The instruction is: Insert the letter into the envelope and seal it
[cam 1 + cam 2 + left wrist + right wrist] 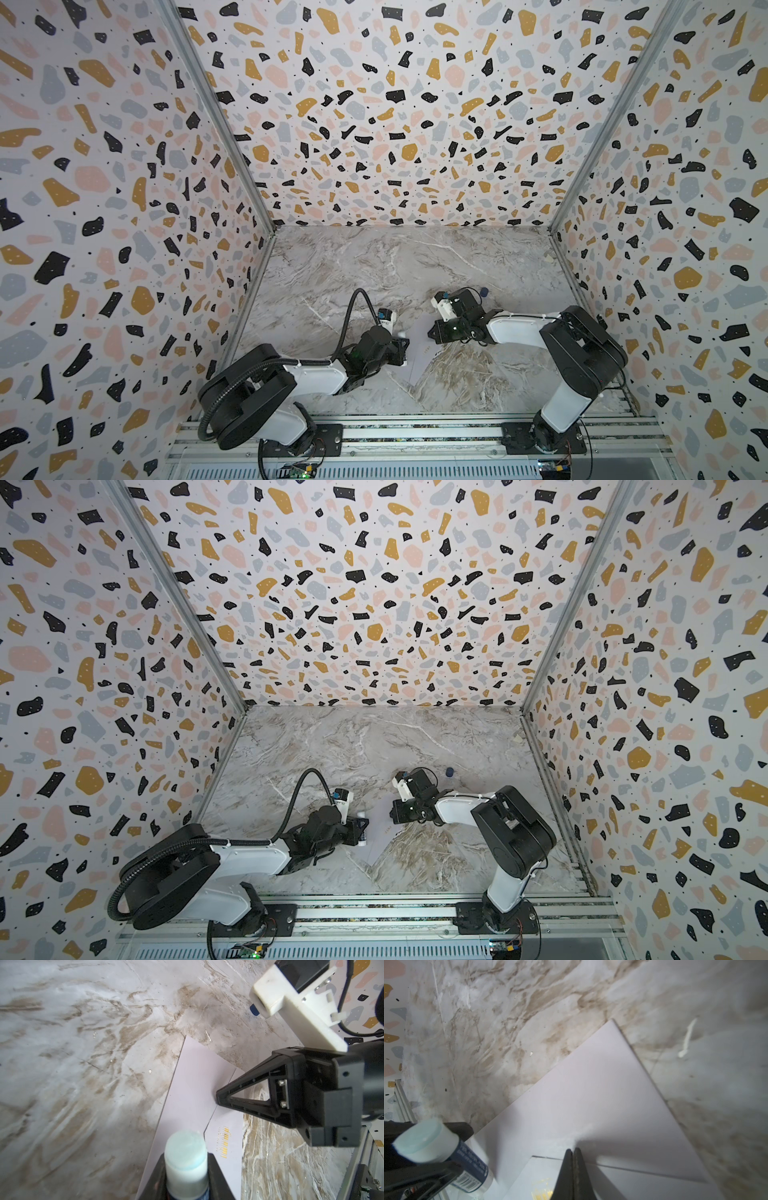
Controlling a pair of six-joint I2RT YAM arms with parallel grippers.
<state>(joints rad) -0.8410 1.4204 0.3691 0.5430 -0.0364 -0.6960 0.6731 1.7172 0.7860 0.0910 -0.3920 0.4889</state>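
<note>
The envelope (591,1095) lies flat on the table (374,266) between the arms, the letter out of sight. The right claw (573,1153), pinched shut on nothing, sweeps across it near the flap edge while the left claw (187,1169) grips an uncapped glue stick (185,1147). I'd wipe glue lightly along the flap; the stick's label (471,1167) and the envelope's gold mark (223,1142) are too blurred to read.

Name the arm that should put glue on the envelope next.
Left. The left end effector grips the uncapped glue stick over the envelope; the right end effector is shut, tip down on the envelope, sweeping over it.
</note>
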